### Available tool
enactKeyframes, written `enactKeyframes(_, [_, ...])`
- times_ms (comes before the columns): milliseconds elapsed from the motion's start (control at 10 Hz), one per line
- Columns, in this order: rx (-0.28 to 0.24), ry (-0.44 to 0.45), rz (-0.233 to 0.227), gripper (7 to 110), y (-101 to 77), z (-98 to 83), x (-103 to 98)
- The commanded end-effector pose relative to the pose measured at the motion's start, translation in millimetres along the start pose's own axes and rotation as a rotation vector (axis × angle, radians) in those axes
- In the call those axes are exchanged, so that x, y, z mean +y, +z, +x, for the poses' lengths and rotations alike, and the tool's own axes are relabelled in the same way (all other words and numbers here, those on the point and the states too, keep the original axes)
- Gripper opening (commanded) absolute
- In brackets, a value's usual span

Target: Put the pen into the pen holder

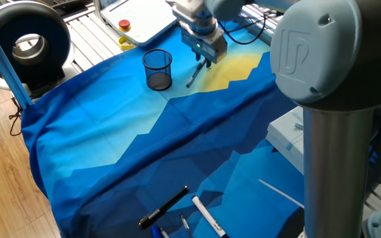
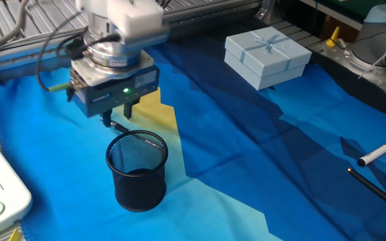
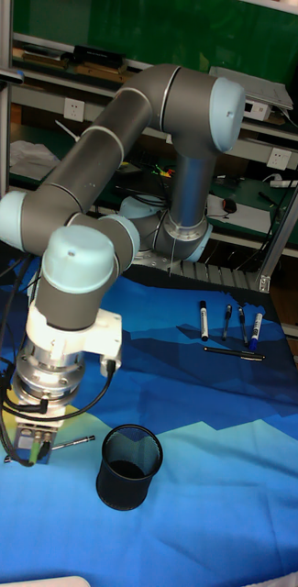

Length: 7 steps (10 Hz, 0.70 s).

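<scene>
Slim silvery ballpoint pen point(image 1: 194, 74) lies flat on the cloth, just beside the black wire-mesh cup point(image 1: 157, 69). Two-finger gripper point(image 2: 117, 114) straddles one end, jaws parted, across its long axis.

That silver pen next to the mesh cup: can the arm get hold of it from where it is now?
Probably yes. The end effector hangs right over the pen, which lies flat on the cloth beside the pen holder; nothing covers it.

Black wire-mesh pen holder point(image 2: 137, 170) – matt; creased blue cloth point(image 1: 144, 139) beneath.
</scene>
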State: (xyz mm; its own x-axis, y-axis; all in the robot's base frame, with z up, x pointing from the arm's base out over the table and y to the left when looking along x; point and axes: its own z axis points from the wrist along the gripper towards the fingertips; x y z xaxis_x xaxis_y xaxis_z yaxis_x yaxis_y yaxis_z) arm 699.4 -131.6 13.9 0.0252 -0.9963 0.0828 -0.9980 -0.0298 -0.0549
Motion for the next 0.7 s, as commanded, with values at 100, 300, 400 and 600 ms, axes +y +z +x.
enactKeyframes(100, [-0.080,0.062,0.023,7,-25.3,2.3,-17])
enactKeyframes(300, [-0.047,0.013,0.056,7,-15.7,8.6,-28])
enactKeyframes(400, [-0.092,-0.027,0.058,7,-8.5,-4.1,-29])
enactKeyframes(600, [-0.135,-0.119,0.080,7,0.3,-15.0,-35])
